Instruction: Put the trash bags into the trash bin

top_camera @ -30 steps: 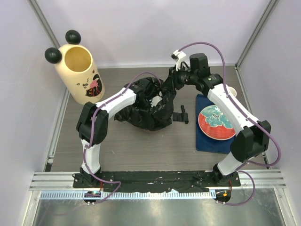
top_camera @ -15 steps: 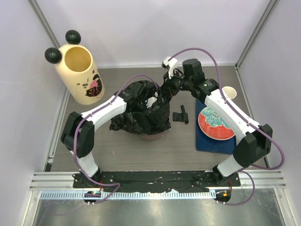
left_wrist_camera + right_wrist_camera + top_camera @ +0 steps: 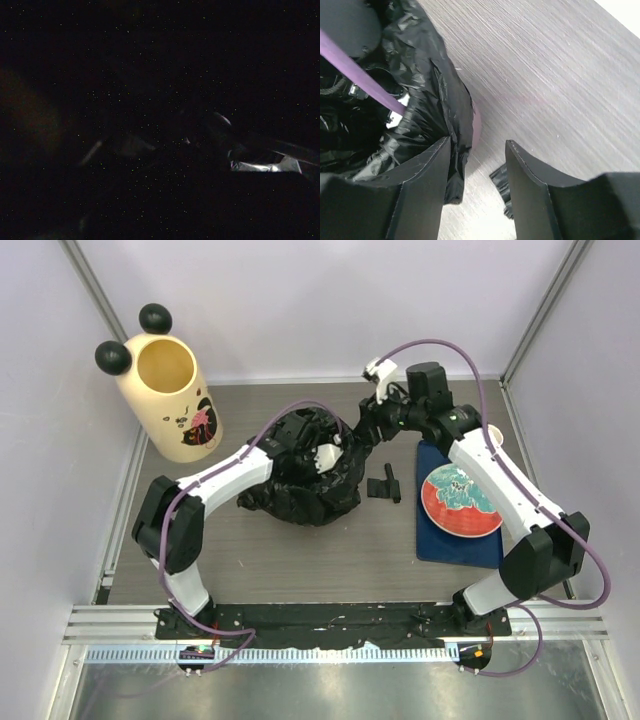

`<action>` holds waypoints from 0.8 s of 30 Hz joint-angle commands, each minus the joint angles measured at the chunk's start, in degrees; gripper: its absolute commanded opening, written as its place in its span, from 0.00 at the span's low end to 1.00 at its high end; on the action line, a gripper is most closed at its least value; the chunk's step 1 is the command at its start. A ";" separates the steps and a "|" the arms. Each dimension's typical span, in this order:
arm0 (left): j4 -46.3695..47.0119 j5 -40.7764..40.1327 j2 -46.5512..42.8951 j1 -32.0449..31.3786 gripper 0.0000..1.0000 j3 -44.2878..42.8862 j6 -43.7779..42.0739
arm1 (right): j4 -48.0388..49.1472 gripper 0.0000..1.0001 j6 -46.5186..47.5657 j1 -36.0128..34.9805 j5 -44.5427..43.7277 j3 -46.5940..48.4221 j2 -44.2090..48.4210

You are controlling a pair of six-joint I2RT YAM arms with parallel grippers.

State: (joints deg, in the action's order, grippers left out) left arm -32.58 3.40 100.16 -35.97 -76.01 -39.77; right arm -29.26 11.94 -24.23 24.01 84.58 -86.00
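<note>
The trash bag lies as a crumpled, glossy black heap in the middle of the table. My left arm reaches into its open mouth, and the left gripper is buried inside. The left wrist view is almost wholly dark, so its fingers do not show. My right gripper is open at the bag's right rim, its left finger against the plastic. Mostly table shows between the fingers. The cream trash bin with black ball ears stands upright at the far left, apart from both grippers.
A small black object lies just right of the bag. Further right a red and teal plate rests on a blue mat, with a paper cup behind. Something pinkish peeks from under the bag.
My right gripper closed on the bag's rim a moment ago and has now opened and drawn back to the right. The bag has sagged lower. The left arm stays inside it.
</note>
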 commanded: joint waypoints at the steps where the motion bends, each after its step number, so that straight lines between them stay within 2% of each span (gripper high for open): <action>1: 4.37 -2.61 1.52 -0.42 0.17 -4.41 1.71 | -6.52 0.56 -1.92 4.54 6.38 2.79 3.46; 4: 3.40 -2.43 2.93 -0.42 0.17 -5.99 3.20 | -6.17 0.66 -3.67 4.19 12.87 2.35 5.40; 6: 2.17 -2.70 3.81 -0.51 0.17 -8.79 3.56 | -6.25 0.72 -5.17 2.18 14.22 2.52 5.05; 12: -3.96 -2.78 6.71 -0.51 0.17 -13.81 3.38 | -3.00 0.65 -1.49 -4.51 12.64 -0.64 7.07; 14: -5.38 -2.78 7.85 -0.42 0.16 -14.25 2.68 | -4.22 0.65 1.31 -5.13 8.80 0.49 6.90; 16: -8.72 -1.73 8.47 -0.51 0.17 -15.04 2.33 | -8.07 0.65 3.16 -3.21 5.44 2.34 6.28; 19: -15.57 -1.38 10.66 -0.68 0.16 -17.94 1.63 | -11.60 0.67 4.66 0.92 7.28 4.19 5.84; 21: -18.82 -2.25 11.89 -0.68 0.13 -20.05 2.67 | -14.85 0.70 10.34 2.08 5.19 5.16 5.66; 24: -18.84 -2.96 11.90 -0.60 0.11 -19.97 3.56 | -18.55 0.70 14.23 2.34 1.67 5.42 5.93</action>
State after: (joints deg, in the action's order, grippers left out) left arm -46.96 0.89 112.95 -36.36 -92.99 -37.58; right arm -42.81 18.31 -22.28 29.93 87.00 -81.01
